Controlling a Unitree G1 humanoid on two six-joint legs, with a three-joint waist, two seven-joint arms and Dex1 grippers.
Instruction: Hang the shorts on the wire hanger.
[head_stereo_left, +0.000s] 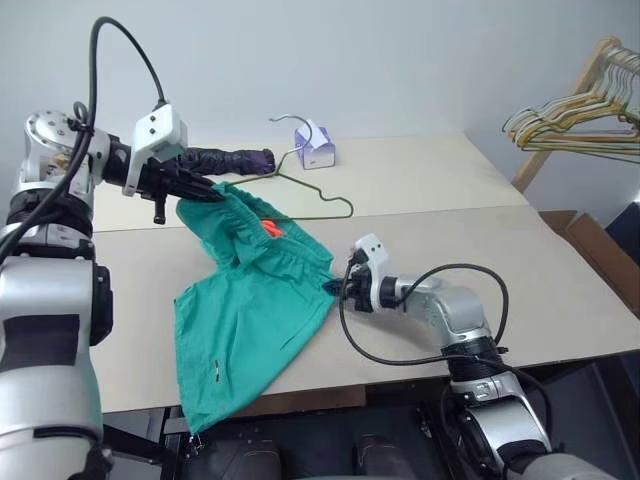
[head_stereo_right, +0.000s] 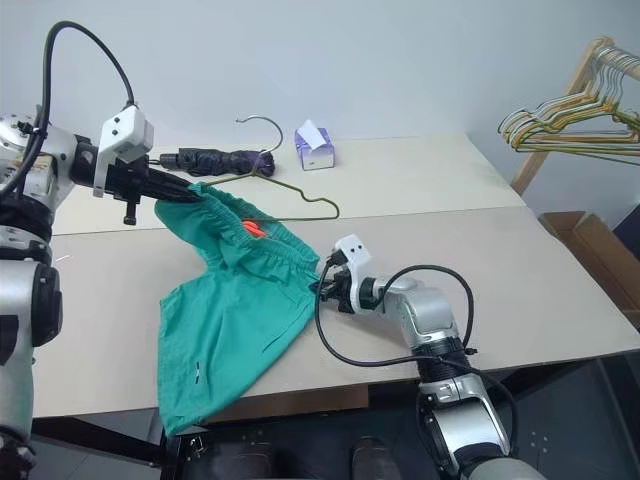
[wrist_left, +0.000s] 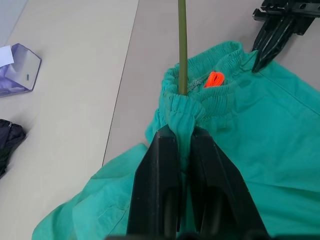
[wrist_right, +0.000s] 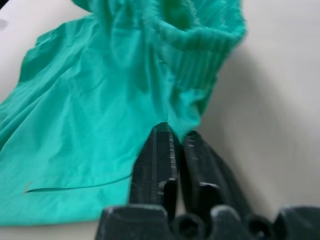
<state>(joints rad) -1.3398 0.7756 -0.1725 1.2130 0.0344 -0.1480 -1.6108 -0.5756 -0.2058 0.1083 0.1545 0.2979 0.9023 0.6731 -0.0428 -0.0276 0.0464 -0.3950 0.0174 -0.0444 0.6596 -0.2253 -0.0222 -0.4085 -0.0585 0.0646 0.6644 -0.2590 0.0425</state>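
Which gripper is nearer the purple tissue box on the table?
Left. The left gripper, pinching the shorts waistband, sits well to the left of the tissue box; the right gripper grips the shorts' edge, farther toward the table's near side.

Pale wall behind two beige tables

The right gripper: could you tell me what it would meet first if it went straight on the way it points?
The shorts: the right gripper is already shut on their waistband edge, so it would likely just push further into cloth.
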